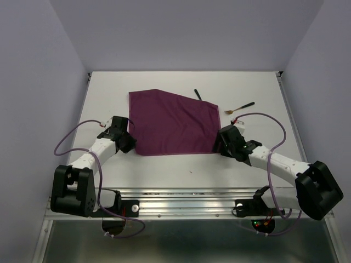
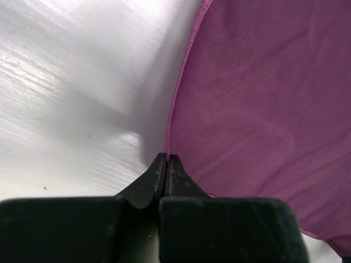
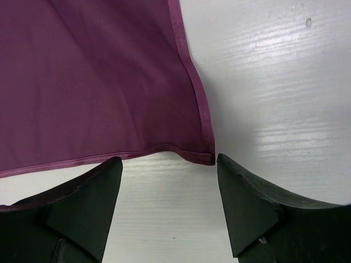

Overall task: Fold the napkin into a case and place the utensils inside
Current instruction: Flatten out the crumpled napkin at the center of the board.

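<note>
The napkin [image 1: 173,126] is lying flat in the middle of the white worktop [image 1: 104,98]. The left gripper [image 2: 166,164] is pinching the napkin's left edge tight, likely so it can lift that side for a fold. The right gripper [image 3: 169,160] is standing wide open with the near right corner between its fingers, not holding it. The fork is lying off the napkin's far right corner, and the other utensil is partly under the far edge.

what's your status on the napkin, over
Left claw shut on napkin, left edge. Right claw open at near right corner. Napkin flat, not folded. Fork outside, by far right corner; second utensil partly under far edge.
</note>
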Controlling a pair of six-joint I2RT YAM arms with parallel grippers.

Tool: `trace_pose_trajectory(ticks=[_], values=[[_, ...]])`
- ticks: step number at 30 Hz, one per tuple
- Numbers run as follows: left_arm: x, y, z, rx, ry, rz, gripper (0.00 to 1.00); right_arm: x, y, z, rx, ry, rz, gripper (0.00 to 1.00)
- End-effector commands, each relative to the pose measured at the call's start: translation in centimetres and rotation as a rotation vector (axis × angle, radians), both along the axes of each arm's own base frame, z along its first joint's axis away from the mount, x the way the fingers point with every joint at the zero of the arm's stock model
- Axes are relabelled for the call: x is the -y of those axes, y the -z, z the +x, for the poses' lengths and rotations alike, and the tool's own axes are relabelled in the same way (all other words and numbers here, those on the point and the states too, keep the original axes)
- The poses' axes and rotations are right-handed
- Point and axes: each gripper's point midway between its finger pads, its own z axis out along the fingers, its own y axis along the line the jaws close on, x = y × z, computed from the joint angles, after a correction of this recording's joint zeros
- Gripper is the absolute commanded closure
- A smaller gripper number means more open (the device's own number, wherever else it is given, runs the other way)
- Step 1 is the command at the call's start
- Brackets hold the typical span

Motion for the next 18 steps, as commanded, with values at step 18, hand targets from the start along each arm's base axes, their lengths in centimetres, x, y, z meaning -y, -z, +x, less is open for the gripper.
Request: trace_pose_trajectory(ticks=[18], values=[[-3.0, -4.3, 0.7, 0.117, -0.135, 0.100, 1.00, -1.0, 2.1, -0.2, -0.055, -0.020, 0.033, 0.26]])
